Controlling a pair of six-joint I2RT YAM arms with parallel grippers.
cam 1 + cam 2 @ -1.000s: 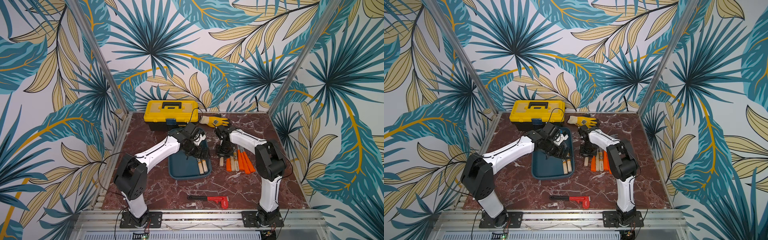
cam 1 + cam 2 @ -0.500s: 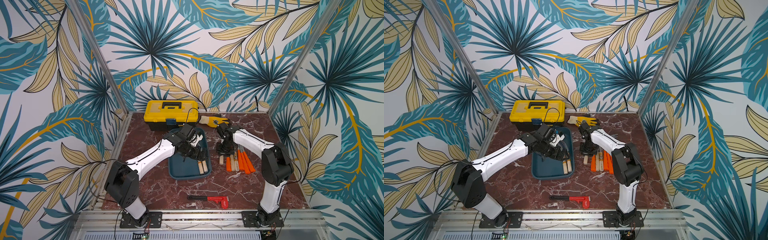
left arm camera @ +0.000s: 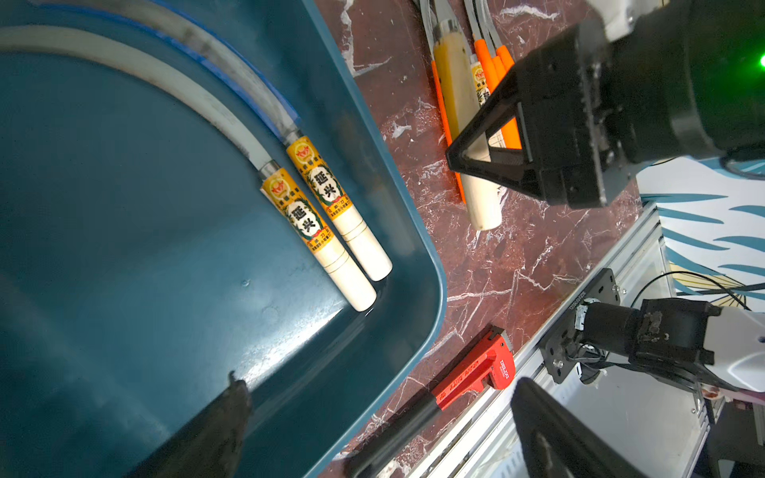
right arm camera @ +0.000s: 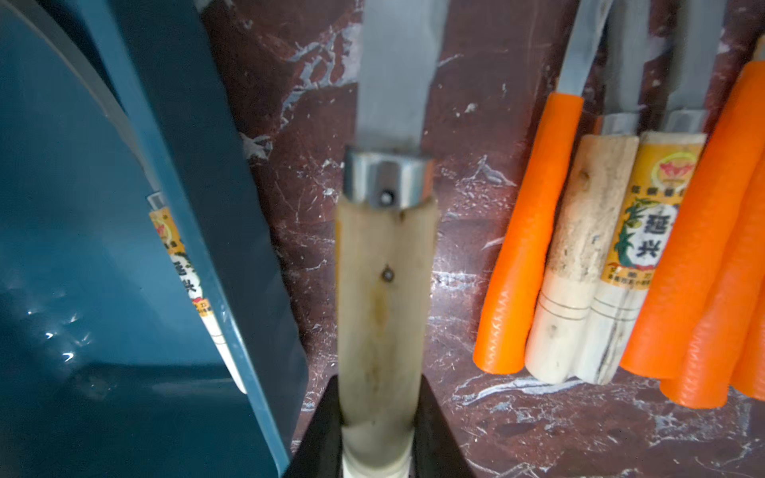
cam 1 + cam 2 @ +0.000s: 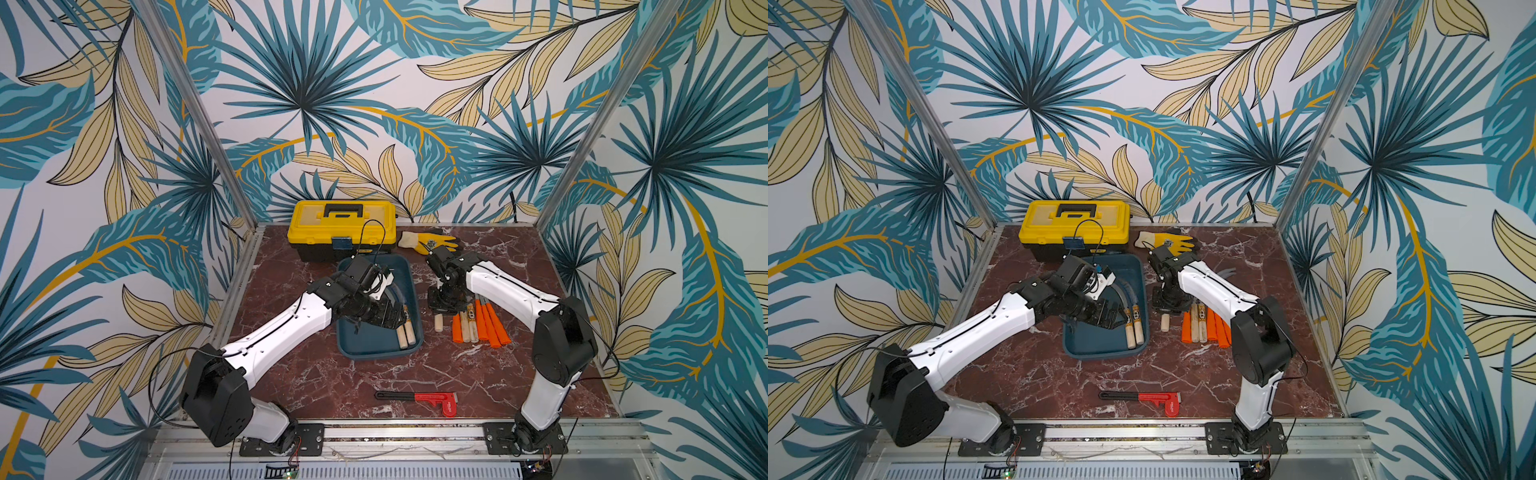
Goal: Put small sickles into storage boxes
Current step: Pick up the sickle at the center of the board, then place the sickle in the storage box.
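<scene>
Top views: a blue tray [image 5: 376,351] [image 5: 1100,347] sits mid-table [image 5: 316,374], in front of a yellow toolbox [image 5: 340,224]. Two wooden-handled sickles [image 5: 405,334] lie side by side inside it, along the wall nearest the right arm. The left fingers [image 5: 390,320] hang over the tray; their spread is unclear here. The right fingers [image 5: 446,305] point down onto a lone sickle [image 5: 437,323] just beside the tray. Beyond it is a row of sickles [image 5: 482,328], with orange and wooden handles touching. A red wrench [image 5: 419,401] lies near the front edge.

Left wrist: the left fingers [image 3: 223,422] are spread wide over the tray floor, holding nothing.

Right wrist: the right fingers [image 4: 323,434] are pinched tight on the lone sickle's pale handle [image 4: 385,310], between the tray wall and the row.
</scene>
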